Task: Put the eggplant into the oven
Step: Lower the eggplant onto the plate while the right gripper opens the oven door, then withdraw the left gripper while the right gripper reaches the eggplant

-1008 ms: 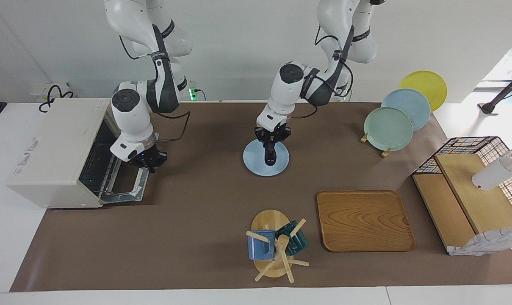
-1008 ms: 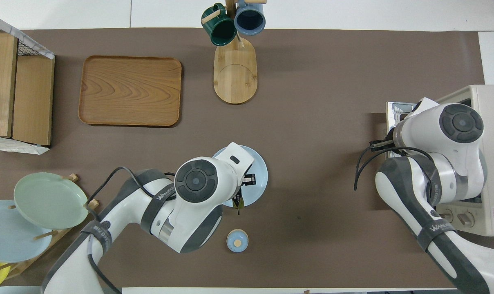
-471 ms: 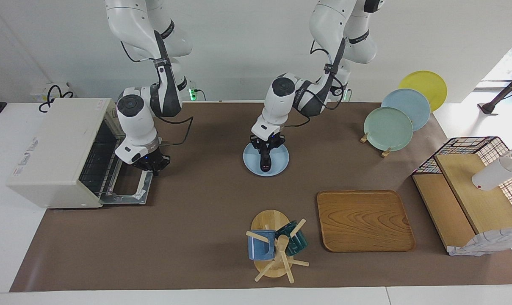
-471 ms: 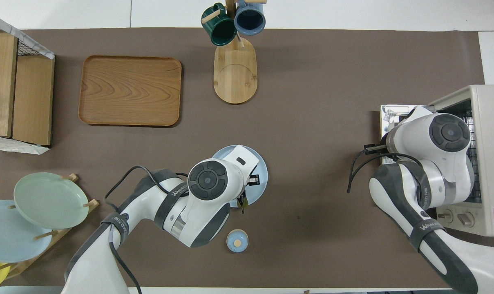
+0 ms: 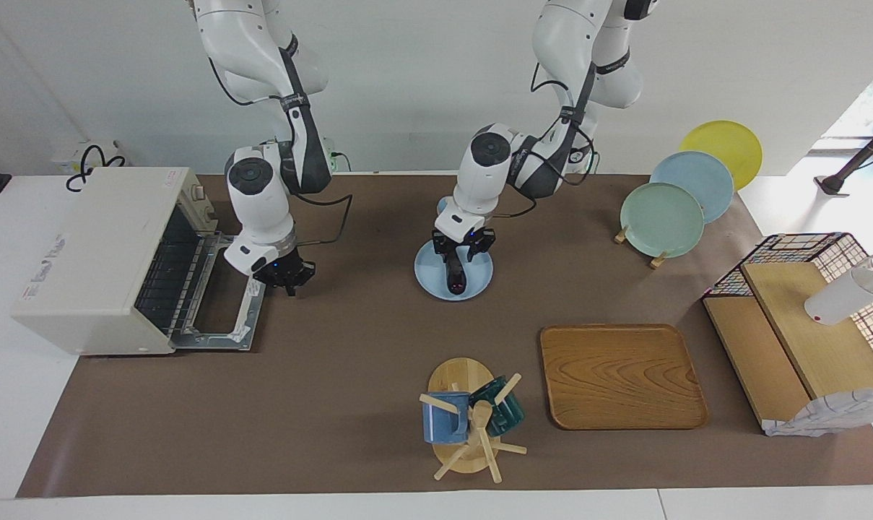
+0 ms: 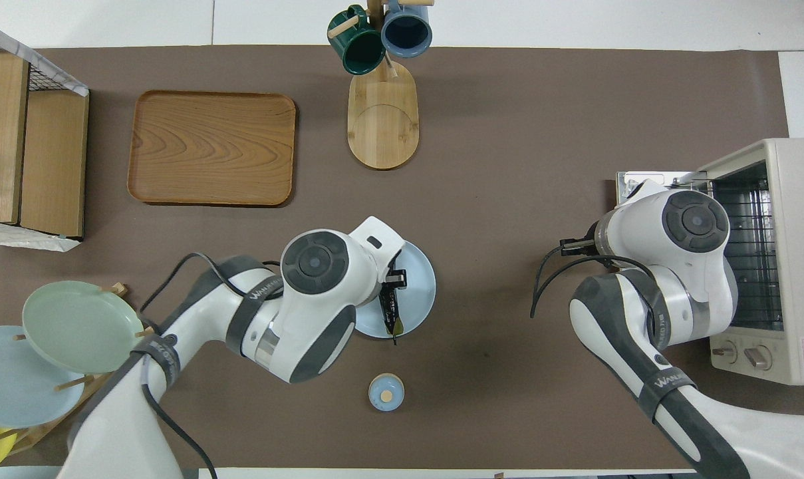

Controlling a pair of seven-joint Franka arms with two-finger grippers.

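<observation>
The eggplant (image 5: 456, 278) lies on a light blue plate (image 5: 479, 278) in the middle of the table, nearer to the robots than the mug rack. It also shows in the overhead view (image 6: 388, 309) on the plate (image 6: 418, 293), stem end toward the robots. My left gripper (image 5: 461, 253) hangs low over the eggplant, open, with a finger on each side. The cream oven (image 5: 89, 253) stands at the right arm's end, its door (image 5: 223, 318) lying flat open and its wire rack (image 5: 165, 278) showing. My right gripper (image 5: 288, 278) is just off the door's outer edge, holding nothing.
A small round blue lid (image 6: 386, 392) lies between the plate and the robots. A wooden mug rack (image 5: 468, 422) with two mugs and a wooden tray (image 5: 620, 375) lie farther out. A rack of plates (image 5: 663, 217) and a wire basket shelf (image 5: 804, 325) stand at the left arm's end.
My right gripper has drawn away from the oven toward the table's middle, and the door now lies fully flat. My left gripper has lowered the eggplant onto the plate and opened to let it go.
</observation>
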